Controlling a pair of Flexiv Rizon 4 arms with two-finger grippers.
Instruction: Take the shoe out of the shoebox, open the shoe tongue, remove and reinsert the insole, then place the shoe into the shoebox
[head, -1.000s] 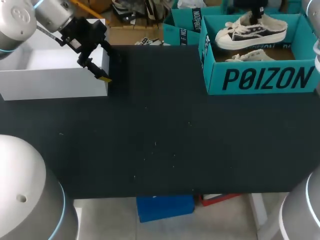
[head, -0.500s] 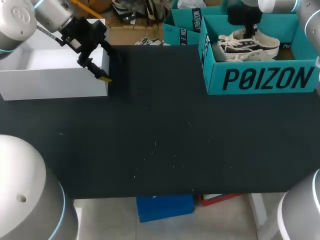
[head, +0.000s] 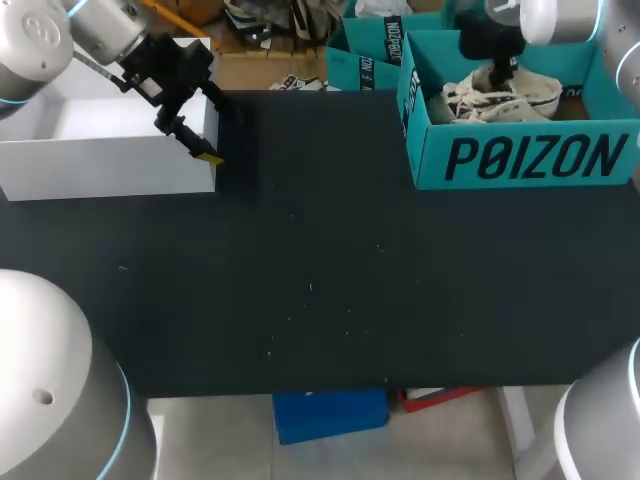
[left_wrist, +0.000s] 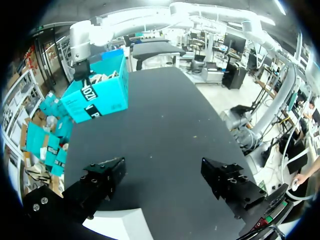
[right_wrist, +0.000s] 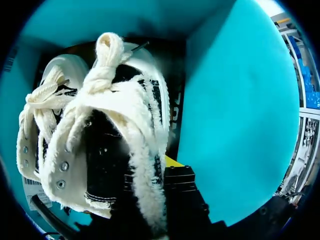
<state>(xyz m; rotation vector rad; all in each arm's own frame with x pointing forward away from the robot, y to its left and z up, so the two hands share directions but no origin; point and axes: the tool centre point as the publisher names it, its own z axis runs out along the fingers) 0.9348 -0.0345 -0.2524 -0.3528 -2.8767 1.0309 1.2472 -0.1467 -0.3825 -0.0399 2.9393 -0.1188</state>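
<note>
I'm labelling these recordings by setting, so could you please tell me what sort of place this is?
Probably a robot lab's test bench: the left arm and right arm stand over a black table, with a shoe in a teal shoebox as the prop.

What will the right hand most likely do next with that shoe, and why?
Probably open the right hand and let go: the shoe it grips sits low inside the teal shoebox, so only the release seems left.
</note>
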